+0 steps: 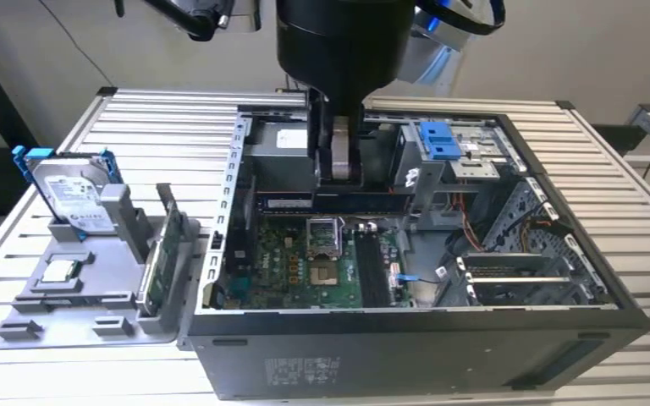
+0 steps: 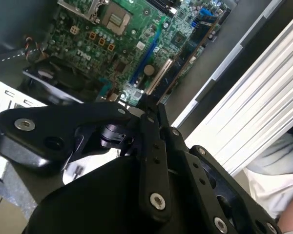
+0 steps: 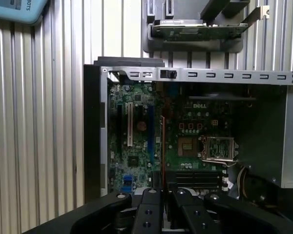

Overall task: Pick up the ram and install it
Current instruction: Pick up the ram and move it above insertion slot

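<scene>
The claw (image 1: 342, 180) is narrowed down on the ram (image 1: 327, 203), clamping the long dark stick by its upper edge near the middle, so the module hangs level with its pale label strip towards the exterior view's left. It sits inside the open computer case (image 1: 415, 355), over the far part of the green motherboard (image 1: 302, 266); whether it touches the board I cannot tell. In the first wrist view the ram (image 3: 162, 146) appears edge-on as a thin line running out from between the fingertips of the claw (image 3: 162, 194), above the board beside the processor socket (image 3: 217, 148). On the slatted metal surface (image 1: 133, 118), to the exterior view's left of the case, a grey holder (image 1: 48, 317) carries a silver hard drive with blue brackets (image 1: 71, 190) and a green circuit card (image 1: 165, 254) standing on edge
</scene>
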`<act>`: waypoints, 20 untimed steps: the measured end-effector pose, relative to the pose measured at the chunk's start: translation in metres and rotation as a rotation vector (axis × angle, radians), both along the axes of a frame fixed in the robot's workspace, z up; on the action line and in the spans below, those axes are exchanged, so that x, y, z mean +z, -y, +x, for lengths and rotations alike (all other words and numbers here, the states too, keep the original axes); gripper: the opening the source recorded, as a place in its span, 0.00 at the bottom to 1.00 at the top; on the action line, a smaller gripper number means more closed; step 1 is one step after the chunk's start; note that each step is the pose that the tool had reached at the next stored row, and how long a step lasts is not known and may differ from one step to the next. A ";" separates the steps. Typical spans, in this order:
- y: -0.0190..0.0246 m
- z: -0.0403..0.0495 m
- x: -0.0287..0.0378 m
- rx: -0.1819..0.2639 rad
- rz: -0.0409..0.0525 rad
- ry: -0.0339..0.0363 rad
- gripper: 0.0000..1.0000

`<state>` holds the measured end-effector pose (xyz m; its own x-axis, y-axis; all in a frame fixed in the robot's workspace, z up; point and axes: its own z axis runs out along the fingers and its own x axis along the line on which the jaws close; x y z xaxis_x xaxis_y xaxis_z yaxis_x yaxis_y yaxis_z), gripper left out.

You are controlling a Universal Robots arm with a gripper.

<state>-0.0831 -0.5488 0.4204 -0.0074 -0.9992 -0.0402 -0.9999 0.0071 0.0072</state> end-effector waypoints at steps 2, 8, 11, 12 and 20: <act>0.0000 0.0056 0.0001 0.000 -0.0001 0.0000 0.14; 0.0000 0.0231 0.0000 0.000 -0.0002 0.0000 0.14; 0.0000 0.0315 0.0000 0.000 -0.0001 0.0000 0.14; 0.0000 0.0342 0.0001 0.000 -0.0002 0.0000 0.14; 0.0000 0.0535 0.0000 0.000 -0.0001 0.0000 0.14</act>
